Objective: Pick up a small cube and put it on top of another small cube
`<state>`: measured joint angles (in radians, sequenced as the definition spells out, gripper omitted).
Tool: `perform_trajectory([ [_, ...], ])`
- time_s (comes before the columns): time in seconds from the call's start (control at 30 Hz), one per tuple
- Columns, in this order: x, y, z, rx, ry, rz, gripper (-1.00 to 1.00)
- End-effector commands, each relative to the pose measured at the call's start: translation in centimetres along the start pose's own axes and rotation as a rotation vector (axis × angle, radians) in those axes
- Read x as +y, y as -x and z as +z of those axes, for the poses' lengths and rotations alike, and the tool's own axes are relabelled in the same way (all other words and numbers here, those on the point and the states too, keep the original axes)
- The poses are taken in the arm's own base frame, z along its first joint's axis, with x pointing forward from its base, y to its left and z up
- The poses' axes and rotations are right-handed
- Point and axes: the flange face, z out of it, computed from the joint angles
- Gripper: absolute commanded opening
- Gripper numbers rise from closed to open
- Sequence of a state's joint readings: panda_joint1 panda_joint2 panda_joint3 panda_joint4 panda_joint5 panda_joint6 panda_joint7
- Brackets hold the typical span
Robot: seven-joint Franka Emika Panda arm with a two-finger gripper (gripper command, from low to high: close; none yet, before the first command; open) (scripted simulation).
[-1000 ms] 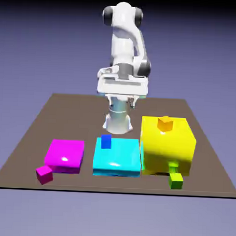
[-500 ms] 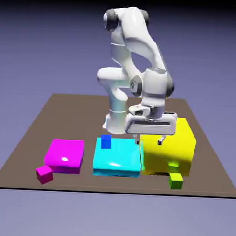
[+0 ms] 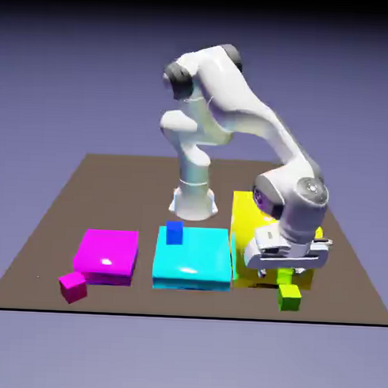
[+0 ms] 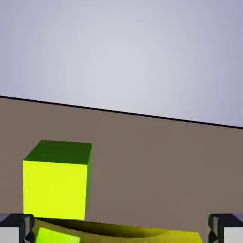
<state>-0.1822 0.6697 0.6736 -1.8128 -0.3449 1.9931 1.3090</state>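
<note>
Jaws spread wide and holding nothing, the gripper (image 3: 288, 269) hangs low in front of the big yellow block (image 3: 245, 223) at the exterior view's right, just above the tiny lime-green cube (image 3: 289, 297), which sits on the bench (image 3: 61, 215) near its front edge. The arm covers most of the yellow block, so its top cannot be read, and the fingertips themselves are hard to pick out against it. A cyan block (image 3: 192, 257) carries a small blue cube (image 3: 174, 232); beside it lies a magenta block (image 3: 107, 254), with a tiny magenta cube (image 3: 72, 286) at its front corner.

In the hand view, the lime-green cube (image 4: 57, 182) stands left of centre. Both fingertips (image 4: 15, 228) are cut off at the bottom corners, far apart. A yellow-green sliver (image 4: 123, 233) between them, probably the big block's edge, is cropped.
</note>
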Motion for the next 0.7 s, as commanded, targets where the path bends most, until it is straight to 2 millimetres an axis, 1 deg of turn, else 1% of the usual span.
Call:
perform_trajectory([
  [0.0, -0.6, 0.1, 0.4, -0.022, 0.015, 0.004, 0.00],
  [0.2, -3.4, -0.1, 2.8, -0.158, 0.100, 0.042, 0.00],
  [0.27, -4.0, -0.4, 3.4, -0.198, 0.124, 0.057, 0.00],
  [0.3, -4.0, -0.4, 3.4, -0.198, 0.124, 0.057, 0.00],
  [0.4, -4.0, 0.2, 9.9, -0.198, 0.124, 0.057, 0.00],
  [0.43, -4.0, 0.2, 10.1, -0.198, 0.124, 0.057, 0.00],
  [0.47, -4.0, 0.2, 10.1, -0.198, 0.124, 0.057, -1.00],
  [0.5, -4.0, 0.2, 10.1, -0.198, 0.124, 0.057, -1.00],
  [0.6, -4.1, -0.3, 3.7, -0.198, 0.124, 0.057, -1.00],
  [0.67, -0.7, -6.4, 3.0, -0.236, 0.107, 0.157, -1.00],
])
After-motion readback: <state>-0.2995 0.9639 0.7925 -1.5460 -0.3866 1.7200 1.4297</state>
